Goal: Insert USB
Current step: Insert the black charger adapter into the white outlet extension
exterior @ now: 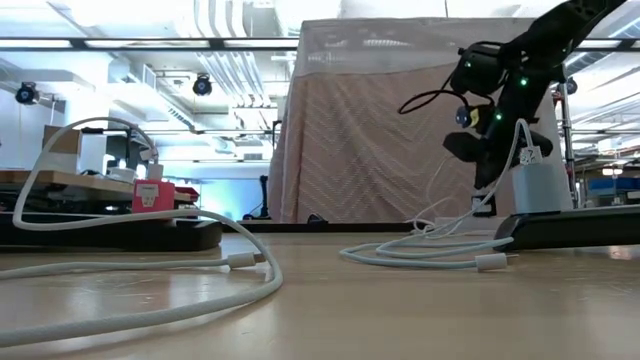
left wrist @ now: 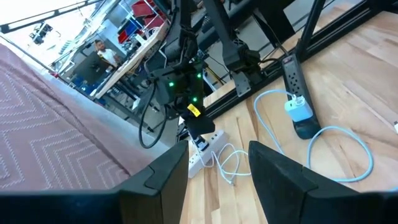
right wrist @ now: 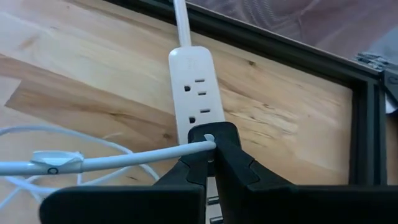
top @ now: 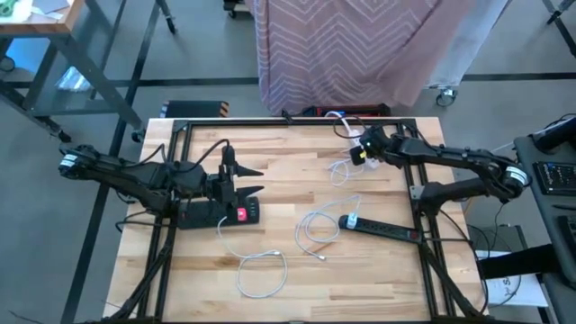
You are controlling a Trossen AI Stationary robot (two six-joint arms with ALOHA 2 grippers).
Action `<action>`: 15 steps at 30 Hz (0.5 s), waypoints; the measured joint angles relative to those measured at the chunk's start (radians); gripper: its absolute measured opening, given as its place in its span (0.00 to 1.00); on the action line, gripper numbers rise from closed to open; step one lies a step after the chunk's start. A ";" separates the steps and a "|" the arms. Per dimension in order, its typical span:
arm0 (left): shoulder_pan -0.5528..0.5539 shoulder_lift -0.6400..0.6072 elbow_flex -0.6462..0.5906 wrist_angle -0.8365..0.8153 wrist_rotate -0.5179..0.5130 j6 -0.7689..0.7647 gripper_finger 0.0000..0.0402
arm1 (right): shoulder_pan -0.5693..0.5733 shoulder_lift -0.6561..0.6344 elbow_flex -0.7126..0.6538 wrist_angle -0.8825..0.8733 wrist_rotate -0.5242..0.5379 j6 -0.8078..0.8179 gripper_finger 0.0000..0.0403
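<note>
My right gripper (right wrist: 211, 149) is shut on a white USB cable (right wrist: 124, 158). It hovers over the middle of a white power strip (right wrist: 196, 87) that lies flat on the table's far right part (left wrist: 202, 152). The cable's plug is hidden between the fingers. In the high view this gripper (top: 358, 153) is near the far frame rail. My left gripper (top: 250, 180) stands open and high over the table's left side, its fingers (left wrist: 168, 180) holding nothing. My right gripper pinches the white cable at its very end (right wrist: 208, 142) between its two fingertips. The fingers slant down from the table's right side and lie across the cable. The cable runs off sideways, clear of the strip near the fingers, then drops slack in loops onto the table (top: 337, 171).
A black power strip (top: 382, 228) with a blue-white charger (left wrist: 298, 112) plugged in lies near the right. More white cables (top: 261, 270) loop in the middle and near edge. A black box with a red part (top: 241, 214) sits under my left arm. A black frame (right wrist: 367, 124) borders the table.
</note>
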 joint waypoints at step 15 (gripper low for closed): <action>0.000 0.000 0.000 0.000 0.000 0.004 0.39 | -0.024 0.000 -0.031 0.021 -0.004 -0.005 0.00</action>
